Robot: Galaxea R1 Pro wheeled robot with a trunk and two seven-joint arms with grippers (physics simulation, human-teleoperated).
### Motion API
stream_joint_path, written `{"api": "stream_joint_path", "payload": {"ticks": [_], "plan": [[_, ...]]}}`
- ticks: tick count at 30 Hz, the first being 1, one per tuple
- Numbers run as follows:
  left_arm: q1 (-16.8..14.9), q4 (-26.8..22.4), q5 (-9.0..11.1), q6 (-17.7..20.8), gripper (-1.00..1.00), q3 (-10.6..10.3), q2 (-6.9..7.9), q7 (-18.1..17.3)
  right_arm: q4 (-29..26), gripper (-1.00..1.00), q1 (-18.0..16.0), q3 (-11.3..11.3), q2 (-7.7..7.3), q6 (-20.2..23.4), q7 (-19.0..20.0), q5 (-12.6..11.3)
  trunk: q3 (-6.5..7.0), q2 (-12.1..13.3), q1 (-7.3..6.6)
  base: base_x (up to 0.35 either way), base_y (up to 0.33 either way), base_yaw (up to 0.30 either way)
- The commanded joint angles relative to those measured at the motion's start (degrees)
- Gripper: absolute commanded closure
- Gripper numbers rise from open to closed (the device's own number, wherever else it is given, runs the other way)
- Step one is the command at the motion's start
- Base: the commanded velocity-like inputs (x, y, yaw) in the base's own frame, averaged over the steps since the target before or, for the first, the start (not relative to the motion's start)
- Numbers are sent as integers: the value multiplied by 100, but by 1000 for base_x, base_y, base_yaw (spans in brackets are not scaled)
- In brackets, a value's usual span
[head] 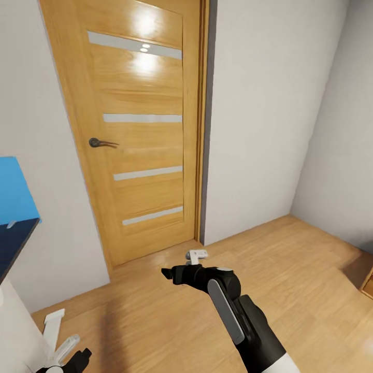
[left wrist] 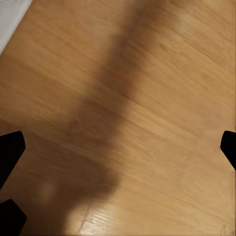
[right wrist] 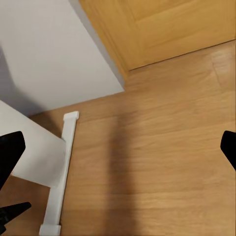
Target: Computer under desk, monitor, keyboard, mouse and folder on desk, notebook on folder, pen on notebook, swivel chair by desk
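Facing the door (head: pixel 135 129) in a corner of the bedroom, with the desk (head: pixel 14 243) just clipping the head view at far left: blue back panel (head: pixel 15 191) above a sliver of dark top. A white leg (right wrist: pixel 63 162) with its floor foot lies near the wall in the right wrist view. No monitor, keyboard, mouse, folder, notebook, pen, chair or computer in sight, so their places cannot be given from here.

Right gripper (head: pixel 173 274) is held out low over the wood floor (head: pixel 290 269), pointing toward the door; its fingers stand well apart, nothing between them. Left gripper (head: pixel 77 360) sits at the bottom edge of the head view beside the desk leg; its wrist view has dark fingertips (left wrist: pixel 10 152) at opposite edges, so also spread and empty.

Risks, as judged:
- Turning the base toward the desk may swing the left arm into the leg; it is close.
- Extended right arm could strike the door or wall on a turn.
- Task items unseen, so a blind approach may bump them.
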Motion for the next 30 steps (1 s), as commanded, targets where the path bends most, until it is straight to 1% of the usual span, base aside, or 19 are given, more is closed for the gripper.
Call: {"api": "stream_joint_path", "payload": {"ticks": [1,5,9,14,25,27,30], "plan": [[-3,-8,57,15,-100,10,-5,41,-6,-100,-3,-1,0,25,-11,-14,-6,-3,3,340,-127,241],[-4,-4,57,16,-100,10,-5,42,-6,-100,0,-1,0,28,-11,-14,-6,-3,3,329,-159,236],[-5,-2,57,14,-100,10,-5,42,-6,-100,-1,7,0,30,-11,-19,-6,-3,3,292,-220,139],[-5,11,57,14,-100,10,-5,43,-6,-100,0,14,0,30,-11,-22,-6,-3,3,280,-236,134],[-5,17,57,14,-100,10,-5,43,-6,-100,4,39,0,30,-11,-13,-6,-3,3,271,-248,187],[-5,17,60,14,-100,10,-5,43,-6,-100,5,47,0,29,-11,-7,-6,-3,3,212,-203,196],[-5,11,78,16,-100,9,-48,42,-6,-100,2,57,0,41,-22,-6,-6,-3,3,64,-62,250]]}}
